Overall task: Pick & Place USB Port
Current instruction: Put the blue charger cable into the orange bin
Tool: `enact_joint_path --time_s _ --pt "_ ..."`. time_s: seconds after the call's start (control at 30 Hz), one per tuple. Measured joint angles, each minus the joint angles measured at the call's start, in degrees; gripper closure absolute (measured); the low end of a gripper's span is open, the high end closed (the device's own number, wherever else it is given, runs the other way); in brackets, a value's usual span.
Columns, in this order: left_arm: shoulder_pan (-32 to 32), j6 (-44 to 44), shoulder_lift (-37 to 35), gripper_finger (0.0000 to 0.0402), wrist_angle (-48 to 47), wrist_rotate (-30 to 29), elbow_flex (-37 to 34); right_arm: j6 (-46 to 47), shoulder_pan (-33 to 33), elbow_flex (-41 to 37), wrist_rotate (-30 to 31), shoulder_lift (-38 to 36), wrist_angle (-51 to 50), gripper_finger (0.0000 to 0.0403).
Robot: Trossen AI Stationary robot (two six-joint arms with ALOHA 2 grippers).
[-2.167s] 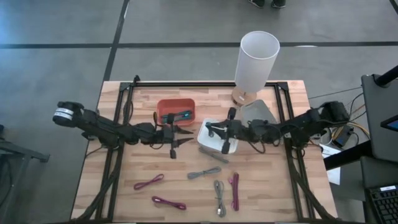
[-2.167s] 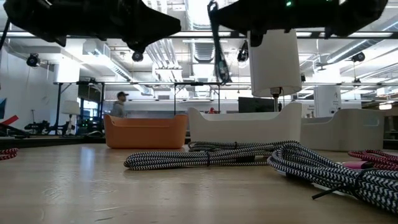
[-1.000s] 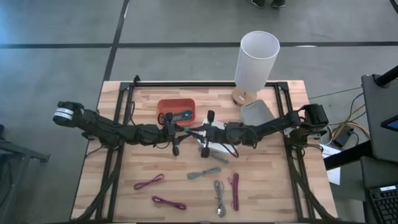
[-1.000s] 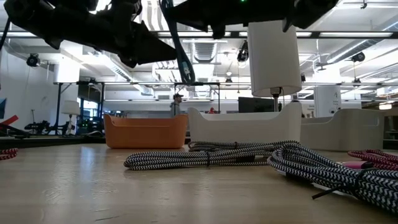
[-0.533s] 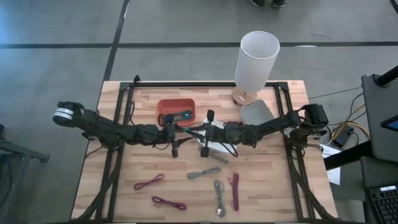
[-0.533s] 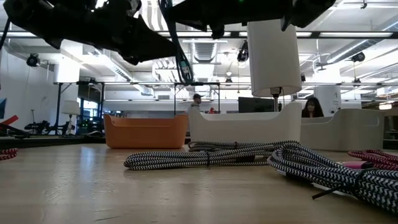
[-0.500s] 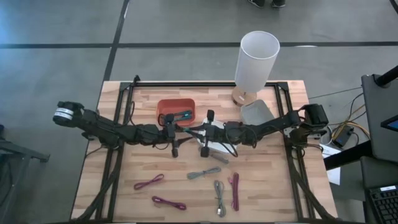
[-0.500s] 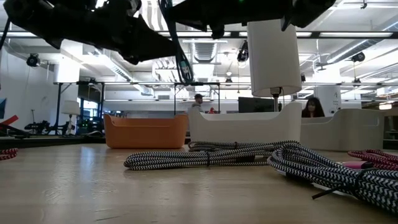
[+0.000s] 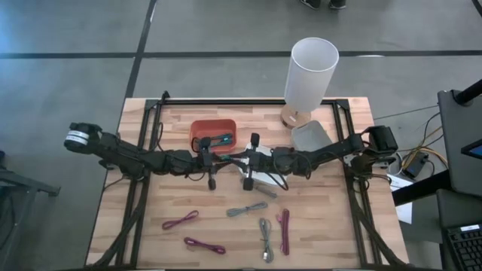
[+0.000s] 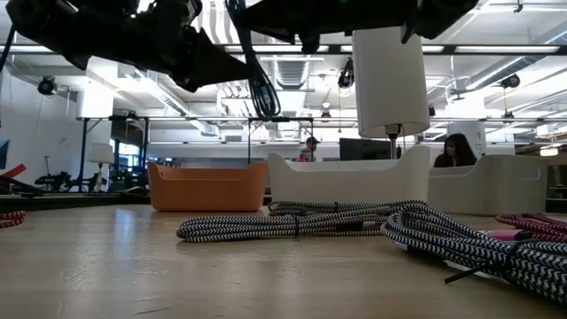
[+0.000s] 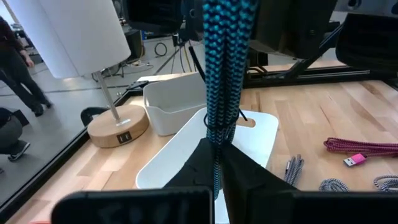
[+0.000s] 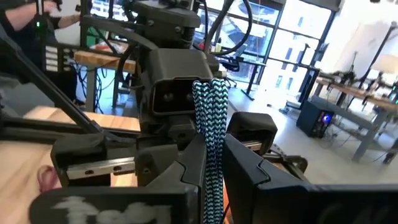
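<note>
Above the middle of the wooden tabletop (image 9: pixel 151 226), the left tool (image 9: pixel 217 159) and the right tool (image 9: pixel 239 159) met tip to tip, both pinching one teal-and-black braided USB cable (image 11: pixel 219 81). The cable hung in the air between the orange plastic bin (image 9: pixel 212 132) and the white rectangular tray (image 11: pixel 186 149), off the tray's left side. Grey braided cables (image 9: pixel 248 209) and magenta cables (image 9: pixel 284 229) lay on the boards nearer the front edge.

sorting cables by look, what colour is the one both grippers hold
The cable is braided teal and black, clearest in the left wrist view.
</note>
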Motion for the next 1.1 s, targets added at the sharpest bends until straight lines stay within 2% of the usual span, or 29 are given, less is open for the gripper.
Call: enact_joint_path --time_s 0.13,0.4,0.63,0.93,1.1 --pt "0.00 0.04 0.00 0.0397 -0.05 -0.02 0.00 -2.69 0.00 0.00 -0.13 0.00 -0.43 0.0360" --pt "-0.02 -0.06 0.04 0.0400 -1.25 -0.20 0.00 -1.36 -0.20 -0.06 0.61 0.00 -4.52 0.0304" --pt "0.00 -1.01 0.04 0.0401 -3.45 -3.11 -0.04 -4.14 -0.09 -0.04 9.93 0.00 -8.14 0.0264" --pt "0.00 -0.95 -2.11 0.0401 -11.40 -14.67 0.06 -1.04 1.25 -0.07 10.80 0.00 -13.78 0.0234" --pt "0.70 -1.02 -4.88 0.0401 -20.35 -22.31 1.13 -0.48 1.91 -0.07 10.84 0.00 -13.79 0.0229"
